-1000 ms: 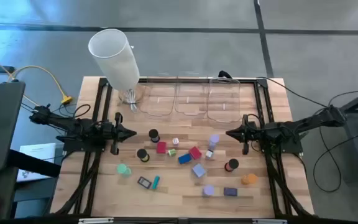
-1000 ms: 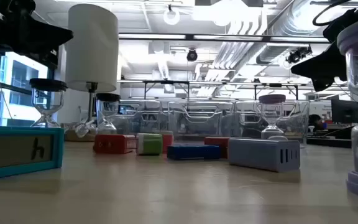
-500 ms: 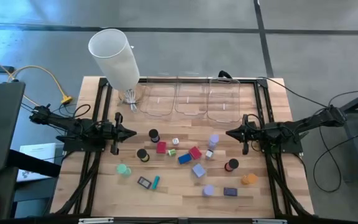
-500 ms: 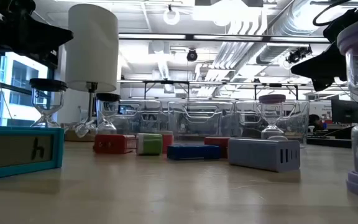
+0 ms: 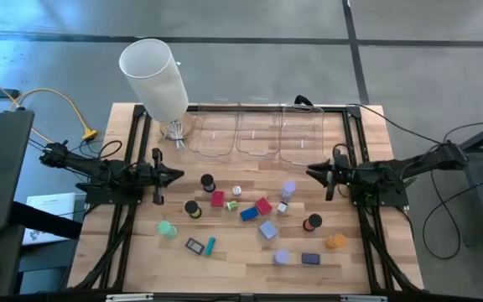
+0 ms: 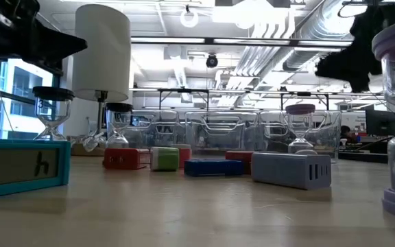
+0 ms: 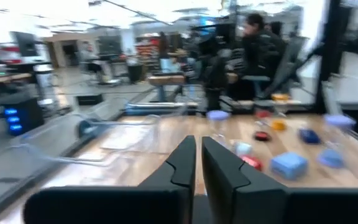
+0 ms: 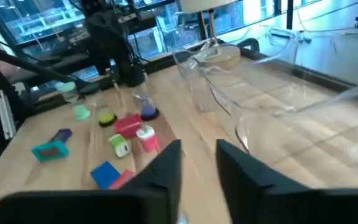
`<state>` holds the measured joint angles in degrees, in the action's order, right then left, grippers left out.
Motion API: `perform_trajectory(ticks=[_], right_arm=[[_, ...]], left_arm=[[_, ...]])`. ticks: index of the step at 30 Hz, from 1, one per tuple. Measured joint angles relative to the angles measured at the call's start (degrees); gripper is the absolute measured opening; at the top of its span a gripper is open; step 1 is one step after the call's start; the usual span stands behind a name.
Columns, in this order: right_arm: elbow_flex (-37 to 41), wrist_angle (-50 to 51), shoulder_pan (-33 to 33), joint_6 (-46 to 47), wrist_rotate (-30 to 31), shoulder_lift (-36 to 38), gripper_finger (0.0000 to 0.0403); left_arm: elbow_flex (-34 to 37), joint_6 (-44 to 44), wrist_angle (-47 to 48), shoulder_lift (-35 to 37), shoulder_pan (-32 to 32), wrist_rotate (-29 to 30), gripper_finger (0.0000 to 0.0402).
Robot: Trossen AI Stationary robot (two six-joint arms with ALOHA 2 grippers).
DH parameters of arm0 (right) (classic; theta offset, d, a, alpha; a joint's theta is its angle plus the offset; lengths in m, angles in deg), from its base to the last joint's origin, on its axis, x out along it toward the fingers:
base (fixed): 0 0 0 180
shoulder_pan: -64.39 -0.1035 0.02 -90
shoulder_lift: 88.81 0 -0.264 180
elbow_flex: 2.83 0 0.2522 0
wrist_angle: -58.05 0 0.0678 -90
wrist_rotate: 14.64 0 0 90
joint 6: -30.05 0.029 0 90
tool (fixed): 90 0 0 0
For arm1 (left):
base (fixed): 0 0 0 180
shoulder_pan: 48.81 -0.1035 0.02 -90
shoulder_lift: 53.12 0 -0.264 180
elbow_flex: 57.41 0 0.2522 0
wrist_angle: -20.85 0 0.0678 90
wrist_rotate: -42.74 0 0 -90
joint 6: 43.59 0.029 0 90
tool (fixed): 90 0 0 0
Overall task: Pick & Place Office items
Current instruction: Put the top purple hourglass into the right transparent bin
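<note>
Step in hand: judged to be the opening approach; no item is held and none has reached a container.

Left hand (image 5: 173,174) sits at the 9 o'clock side of the tabletop (image 5: 141,252), raised above the wood, its fingers narrow with only a slim gap showing in the left wrist view. It holds nothing.

Right hand (image 5: 312,174) sits at the 3 o'clock side, pointing inward, fingers parted by a moderate gap in the right wrist view. It holds nothing.

Task items: the office items (image 5: 250,220) lie scattered over the centre and toward 6 o'clock, between the two hands. Noted among them: a red block (image 5: 217,199), a blue block (image 5: 249,214), a black-capped sand timer just inward of the left hand, an orange-capped sand timer toward 4 o'clock, and a teal-framed block (image 5: 211,246) toward 7 o'clock.

Containers: three clear bins (image 5: 258,132) stand in a row at 12 o'clock. All appear to hold nothing. A tall white cylinder (image 5: 154,77) stands at 11 o'clock, beside the leftmost bin.

Next move, in my judgement: either hand must open wider, descend on its nearest piece, and close squarely; the round sand timers may slip sideways under a poor grip.
</note>
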<state>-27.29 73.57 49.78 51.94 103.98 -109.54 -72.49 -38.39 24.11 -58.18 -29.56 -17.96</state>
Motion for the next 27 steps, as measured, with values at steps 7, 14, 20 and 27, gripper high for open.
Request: perform_trajectory(ticks=[7,14,20,27], right_arm=[[-8.54,4.5,0.0,-5.29,-3.72,-11.97,0.0223],[-16.3,8.69,0.0,-6.14,-3.73,-27.73,0.0258],[-19.73,8.49,0.59,-7.08,-6.11,-36.22,0.0261],[-19.78,9.26,1.27,-6.54,-8.0,-40.48,0.0261]], left_arm=[[0.0,3.14,-3.02,0.01,-0.02,2.4,0.0101],[0.0,8.03,-5.75,0.01,-0.02,2.37,0.0141],[0.0,6.44,-7.12,0.01,-0.02,2.35,0.0143],[0.0,2.42,-7.16,0.01,-0.02,2.33,0.0143]])
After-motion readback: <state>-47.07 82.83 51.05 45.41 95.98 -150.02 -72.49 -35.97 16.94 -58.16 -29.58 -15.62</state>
